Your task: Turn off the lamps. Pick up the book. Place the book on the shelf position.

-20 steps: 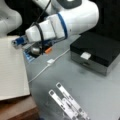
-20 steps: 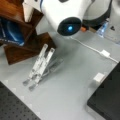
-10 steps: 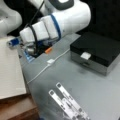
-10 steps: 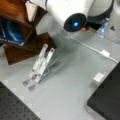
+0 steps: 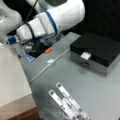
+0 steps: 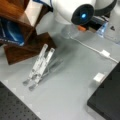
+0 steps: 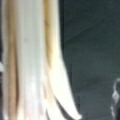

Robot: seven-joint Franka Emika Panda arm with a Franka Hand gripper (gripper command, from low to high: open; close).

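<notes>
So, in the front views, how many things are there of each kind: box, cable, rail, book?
Black box: 1
White cable: 1
White rails: 2
Book: 1
Total: 5
Gripper: in view.

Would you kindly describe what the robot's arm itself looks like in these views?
In a front view the arm is glossy white with rounded, bulky segments, a blue ring around one link and a black cable looping over the wrist section. In a front view a joint shows a round black cap with a glowing blue light. The gripper is visible.
</notes>
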